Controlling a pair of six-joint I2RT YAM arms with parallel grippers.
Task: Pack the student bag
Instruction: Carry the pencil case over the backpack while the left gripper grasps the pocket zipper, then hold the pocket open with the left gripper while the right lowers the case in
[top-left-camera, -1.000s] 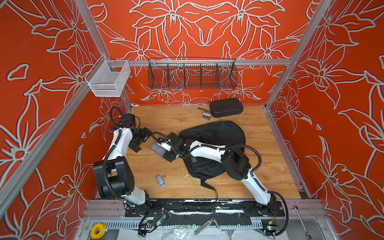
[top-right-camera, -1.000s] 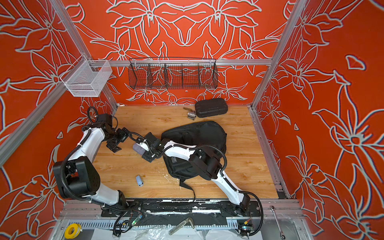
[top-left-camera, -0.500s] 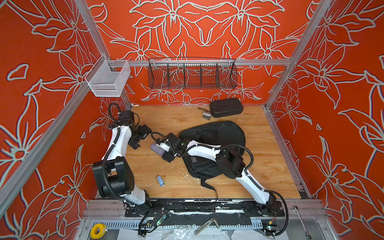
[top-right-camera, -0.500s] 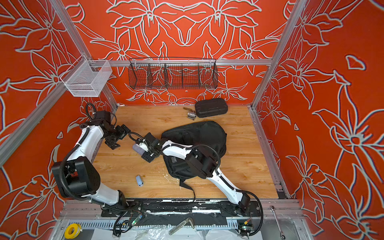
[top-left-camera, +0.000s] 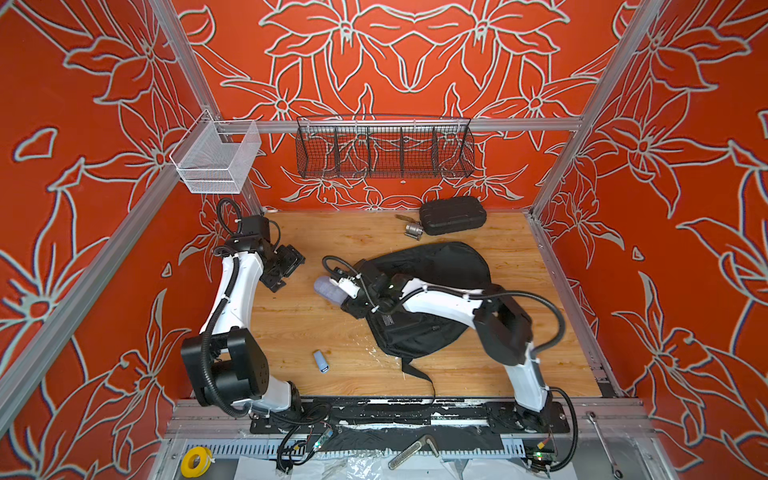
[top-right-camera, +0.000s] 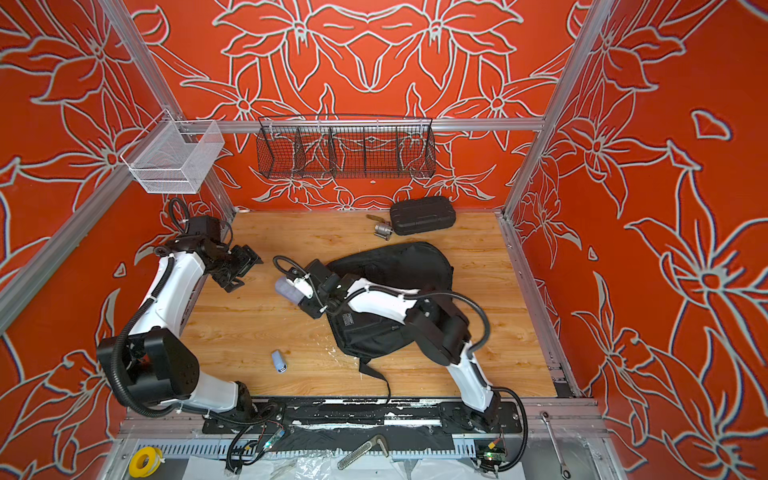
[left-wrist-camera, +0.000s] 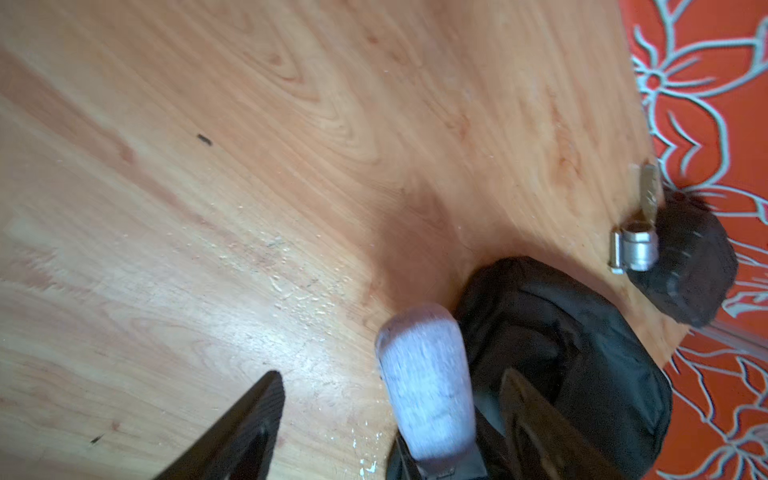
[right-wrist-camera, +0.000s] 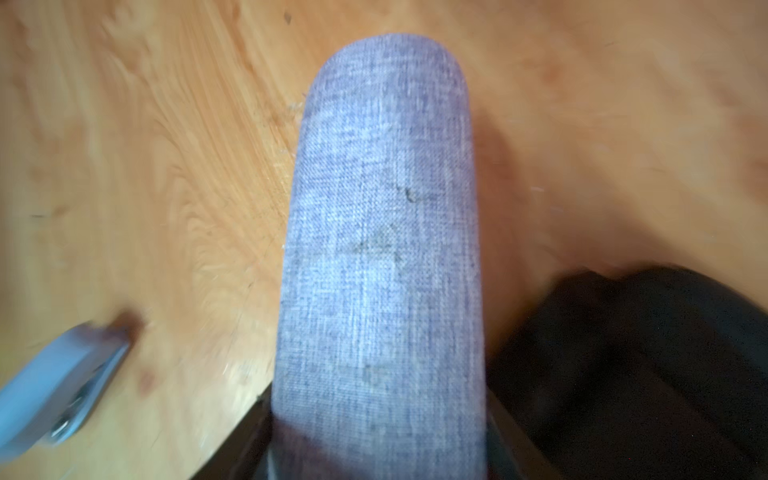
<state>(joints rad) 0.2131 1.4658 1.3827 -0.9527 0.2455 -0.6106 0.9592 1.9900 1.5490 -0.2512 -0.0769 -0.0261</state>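
Observation:
The student bag (top-left-camera: 436, 266) (top-right-camera: 395, 262) lies flat on the wooden table, a black backpack with one strap trailing toward the front edge. My right gripper (top-left-camera: 338, 293) (top-right-camera: 299, 293) (right-wrist-camera: 380, 449) is shut on a lavender-grey fabric case (top-left-camera: 328, 289) (top-right-camera: 289, 289) (right-wrist-camera: 382, 249), an oblong with rounded ends. The case sticks out over the wood just left of the bag's edge (right-wrist-camera: 644, 365). My left gripper (top-left-camera: 286, 270) (top-right-camera: 239, 270) (left-wrist-camera: 390, 376) stands open and empty near the back left. It points at the case (left-wrist-camera: 428, 386) from a distance.
A small blue stapler lies toward the front. A black hard-shell case (top-left-camera: 452, 215) and a metal padlock with key (top-left-camera: 413, 227) (left-wrist-camera: 638, 249) sit by the back wall. A black wire basket (top-left-camera: 384, 147) and a white mesh basket (top-left-camera: 216, 162) hang above.
My right gripper has closed on the lavender case and drawn it a little toward the bag. The left gripper has stayed back, open, with hardly any movement.

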